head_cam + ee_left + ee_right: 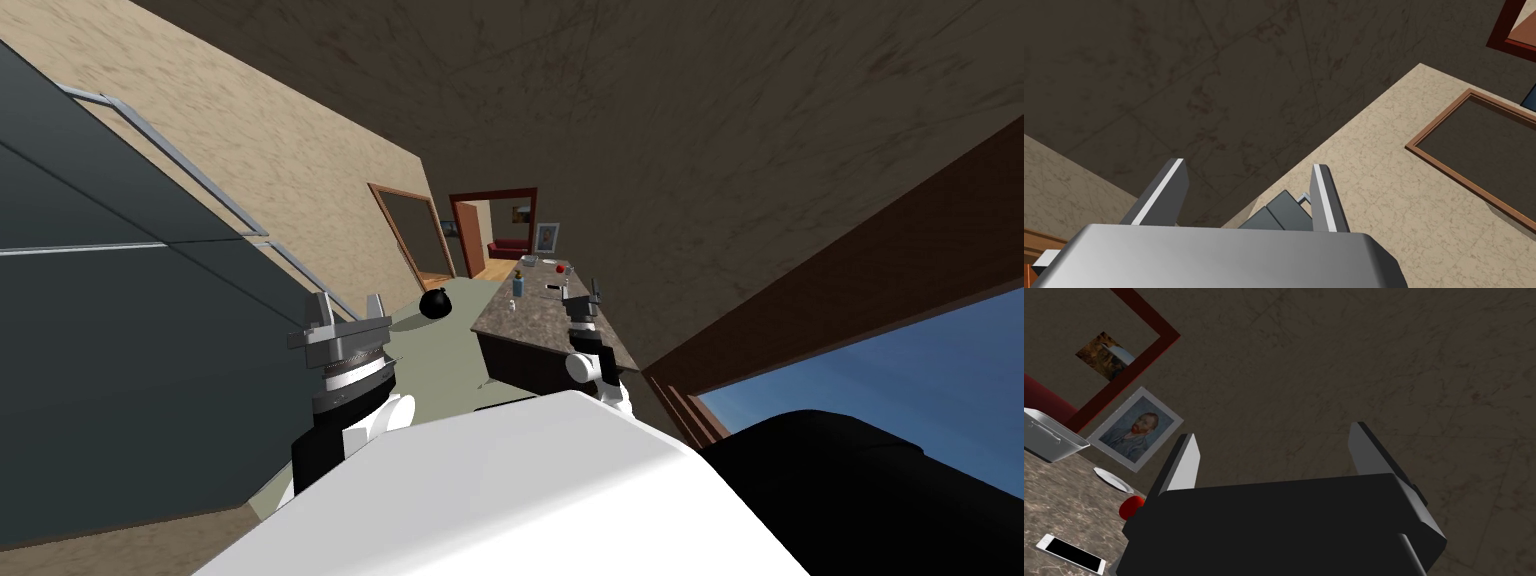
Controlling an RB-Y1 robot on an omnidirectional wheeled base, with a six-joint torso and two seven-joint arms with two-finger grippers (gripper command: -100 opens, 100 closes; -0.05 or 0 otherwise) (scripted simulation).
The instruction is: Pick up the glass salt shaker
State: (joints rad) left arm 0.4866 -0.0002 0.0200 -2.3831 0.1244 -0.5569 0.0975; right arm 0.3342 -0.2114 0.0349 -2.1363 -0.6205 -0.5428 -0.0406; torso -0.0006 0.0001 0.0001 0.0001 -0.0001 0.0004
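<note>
Red round thing (1131,506) half hidden behind spread right jaws

The left tool (348,308) and the right tool (582,290) are held raised, well apart, each with fingers spread.

Mottled brown stone-look counter (540,320) at one o'clock carries a glossy grey metal pan (1049,435), a smooth white plate (1113,479) and a phone (1071,553) with a shiny black screen. At ten o'clock, matt dark panels (100,380) bear pale metal rails (80,248). The body of the right gripper (1274,429) is matt black.
</note>
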